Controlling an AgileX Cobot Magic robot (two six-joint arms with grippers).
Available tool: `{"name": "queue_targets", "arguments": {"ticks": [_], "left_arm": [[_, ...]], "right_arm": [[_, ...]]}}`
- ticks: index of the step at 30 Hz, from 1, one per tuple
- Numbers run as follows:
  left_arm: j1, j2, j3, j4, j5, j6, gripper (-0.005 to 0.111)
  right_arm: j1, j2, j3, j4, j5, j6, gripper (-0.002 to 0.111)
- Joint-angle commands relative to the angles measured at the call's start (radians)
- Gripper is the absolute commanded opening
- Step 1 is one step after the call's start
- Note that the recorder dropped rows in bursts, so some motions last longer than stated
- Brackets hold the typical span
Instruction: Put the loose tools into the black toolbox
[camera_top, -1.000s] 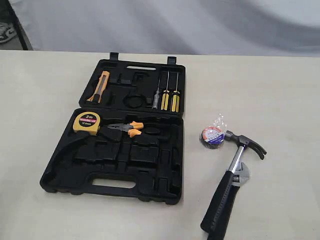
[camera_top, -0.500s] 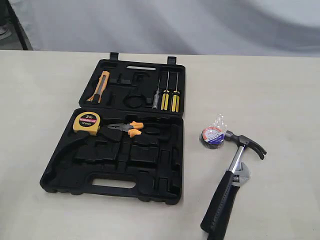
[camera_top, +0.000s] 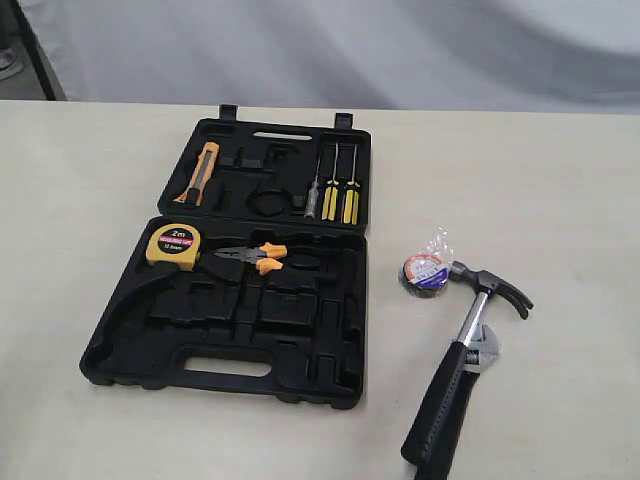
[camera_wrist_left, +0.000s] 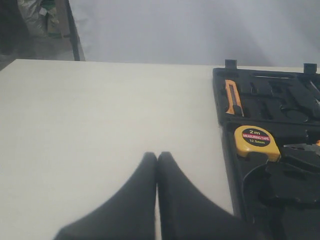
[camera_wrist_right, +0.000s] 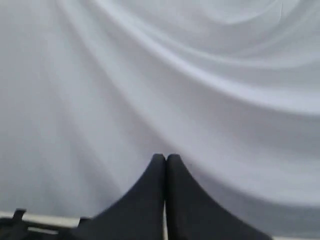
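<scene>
1. Presently, the black toolbox (camera_top: 300, 335) lies open on the table (camera_top: 560, 180).
2. Claw hammer (camera_top: 452, 385), adjustable wrench (camera_top: 487, 350) partly under it, and wrapped tape roll (camera_top: 424, 272) lie just beside the toolbox, outside it.
3. Left gripper (camera_wrist_left: 157, 156) and right gripper (camera_wrist_right: 165, 157): clenched, empty.

A pale shape (camera_top: 5, 64) at the upper-left edge has mostly slipped from sight.

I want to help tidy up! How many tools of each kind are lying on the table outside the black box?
Hammer: 1
Wrench: 1
Tape roll: 1
Total: 3
</scene>
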Motion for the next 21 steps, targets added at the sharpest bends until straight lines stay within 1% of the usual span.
{"name": "queue_targets", "arguments": {"ticks": [1,5,8,10,12,15,18,21], "left_arm": [[0.003,-0.008,0.009,-0.014,-0.017,-0.010,0.001],[0.003,-0.008,0.009,-0.014,-0.017,-0.010,0.001],[0.003,-0.008,0.009,-0.014,-0.017,-0.010,0.001],[0.003,-0.008,0.009,-0.014,-0.017,-0.010,0.001],[0.003,-0.008,0.009,-0.014,-0.017,-0.010,0.001],[0.003,-0.008,0.009,-0.014,-0.017,-0.010,0.001],[0.003,-0.008,0.009,-0.014,-0.017,-0.010,0.001],[0.003,-0.008,0.009,-0.014,-0.017,-0.010,0.001]], "right_arm": [[-0.004,-0.005,0.001,-0.003,-0.159,0.006,-0.001],[-0.004,-0.005,0.001,0.021,-0.217,-0.012,-0.001],[-0.006,-0.005,0.001,0.128,-0.168,-0.022,-0.001],[-0.006,-0.005,-0.021,0.237,-0.063,-0.083,-0.001],[-0.006,0.039,-0.107,0.314,0.105,-0.195,-0.001],[-0.006,0.183,-0.271,0.314,0.351,-0.200,-0.001],[-0.006,0.376,-0.459,0.314,0.547,-0.182,-0.001],[-0.006,0.566,-0.572,0.311,0.623,-0.186,-0.001]]}}
